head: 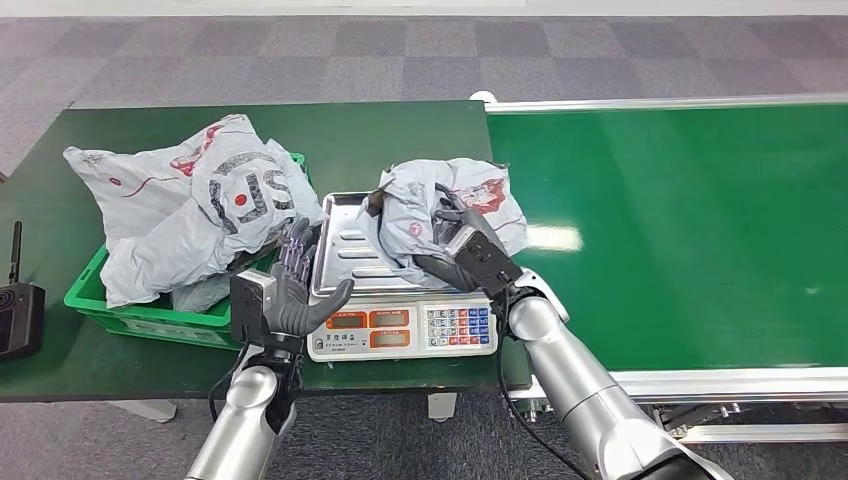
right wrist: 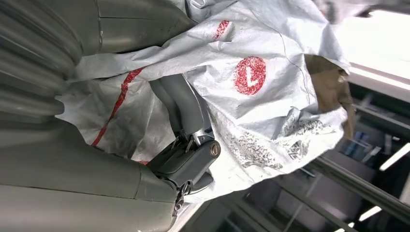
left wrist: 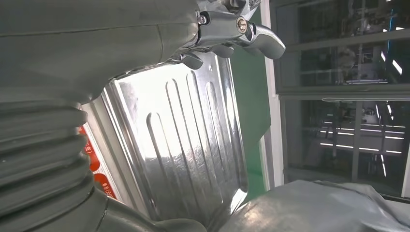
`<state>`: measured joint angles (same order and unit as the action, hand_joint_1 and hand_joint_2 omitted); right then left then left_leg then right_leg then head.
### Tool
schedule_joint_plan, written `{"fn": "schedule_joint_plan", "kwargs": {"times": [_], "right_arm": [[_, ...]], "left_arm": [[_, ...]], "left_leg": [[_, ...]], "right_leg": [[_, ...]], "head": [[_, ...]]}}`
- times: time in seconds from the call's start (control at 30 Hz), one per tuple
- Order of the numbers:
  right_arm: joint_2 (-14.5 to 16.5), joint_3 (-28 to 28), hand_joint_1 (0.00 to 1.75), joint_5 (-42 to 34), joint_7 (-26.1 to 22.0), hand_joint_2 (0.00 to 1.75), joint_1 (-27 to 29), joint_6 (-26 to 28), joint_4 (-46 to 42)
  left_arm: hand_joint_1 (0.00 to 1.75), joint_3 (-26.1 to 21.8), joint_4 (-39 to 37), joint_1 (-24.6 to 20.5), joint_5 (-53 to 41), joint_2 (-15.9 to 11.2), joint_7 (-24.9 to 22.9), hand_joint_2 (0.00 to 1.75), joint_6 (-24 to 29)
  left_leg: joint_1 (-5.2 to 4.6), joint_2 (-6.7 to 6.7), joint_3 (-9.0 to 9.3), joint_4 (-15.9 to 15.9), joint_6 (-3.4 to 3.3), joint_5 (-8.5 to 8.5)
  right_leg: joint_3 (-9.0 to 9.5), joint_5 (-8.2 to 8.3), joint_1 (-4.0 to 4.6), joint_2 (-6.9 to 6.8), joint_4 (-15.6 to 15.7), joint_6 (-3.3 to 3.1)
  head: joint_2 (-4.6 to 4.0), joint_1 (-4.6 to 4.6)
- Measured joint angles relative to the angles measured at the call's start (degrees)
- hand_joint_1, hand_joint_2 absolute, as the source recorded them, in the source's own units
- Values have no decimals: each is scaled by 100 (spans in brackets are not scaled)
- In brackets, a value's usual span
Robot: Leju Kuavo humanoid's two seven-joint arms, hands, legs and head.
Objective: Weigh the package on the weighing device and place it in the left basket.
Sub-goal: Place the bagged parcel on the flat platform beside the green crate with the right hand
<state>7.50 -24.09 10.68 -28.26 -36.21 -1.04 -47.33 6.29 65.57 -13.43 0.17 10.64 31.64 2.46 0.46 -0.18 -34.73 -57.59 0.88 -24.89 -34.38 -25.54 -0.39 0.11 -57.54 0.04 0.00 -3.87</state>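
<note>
Package (head: 440,215) on scale tray (head: 340,250), apparently gripped by right fingers (head: 452,215); left fingers (head: 295,262) spread, empty.

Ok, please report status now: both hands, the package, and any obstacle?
Right hand grips package on scale tray. Left hand open, at tray's edge. Left basket already holds bags.

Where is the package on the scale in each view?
Head view: the package lies on the right part of the scale pan, the right hand on it.
Left wrist view: a grey fold of it at the corner, beside the ribbed pan.
Right wrist view: it fills the middle, fingers pressed into it.
Shared landmark: the pan.
</note>
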Motion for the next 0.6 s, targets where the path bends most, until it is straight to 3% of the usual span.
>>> {"fn": "schedule_joint_plan", "kwargs": {"times": [0.23,0.6], "right_arm": [[-11,361,0,-998,-205,175,11,-807,210],[-25,634,0,-1199,-199,175,8,-802,547]], "left_arm": [[0,0,-127,-153,-37,0,48,175,1],[0,0,-186,-184,-56,0,84,175,1]], "left_leg": [[0,0,0,0,0,0],[0,0,-1,0,0,0]], "right_leg": [[0,0,0,0,0,0],[0,0,0,1,0,0]], "head": [[0,0],[0,0]]}}
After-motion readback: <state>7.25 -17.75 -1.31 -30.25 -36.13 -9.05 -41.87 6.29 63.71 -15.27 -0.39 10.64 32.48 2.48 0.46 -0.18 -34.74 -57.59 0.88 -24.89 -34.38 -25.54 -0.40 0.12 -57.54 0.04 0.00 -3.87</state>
